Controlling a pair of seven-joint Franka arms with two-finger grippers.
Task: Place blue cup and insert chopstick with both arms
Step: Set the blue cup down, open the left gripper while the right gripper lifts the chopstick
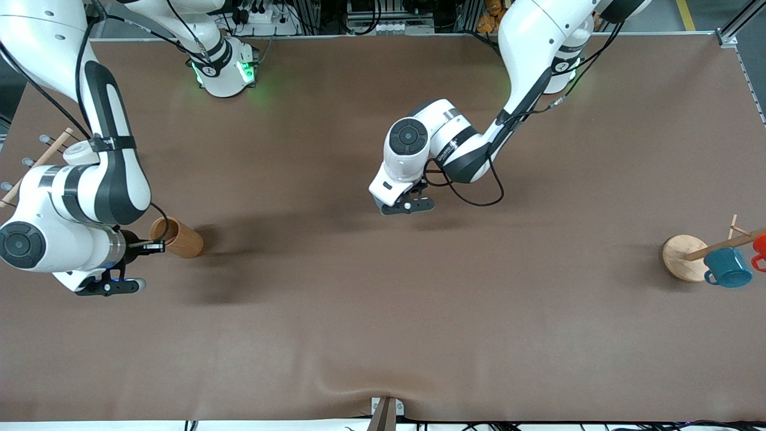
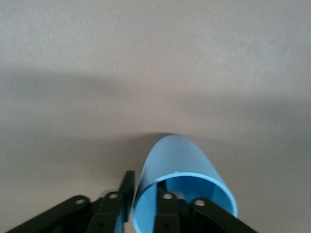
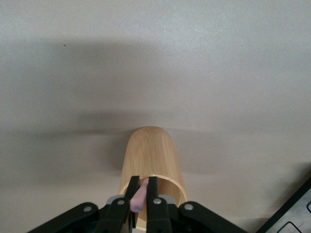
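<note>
In the left wrist view my left gripper is opening around the wall of the blue cup, with one finger inside the rim and one outside. The cup is upright, with its base at or just above the brown table. In the front view the left gripper is over the table's middle and hides the cup. My right gripper is shut on the pale-pink chopstick at the mouth of a bamboo cup. The front view shows the right gripper at that bamboo cup's rim.
A mug tree with a round wooden base stands at the left arm's end and carries a teal mug and a red mug. A long wooden rod on a rack lies at the right arm's end.
</note>
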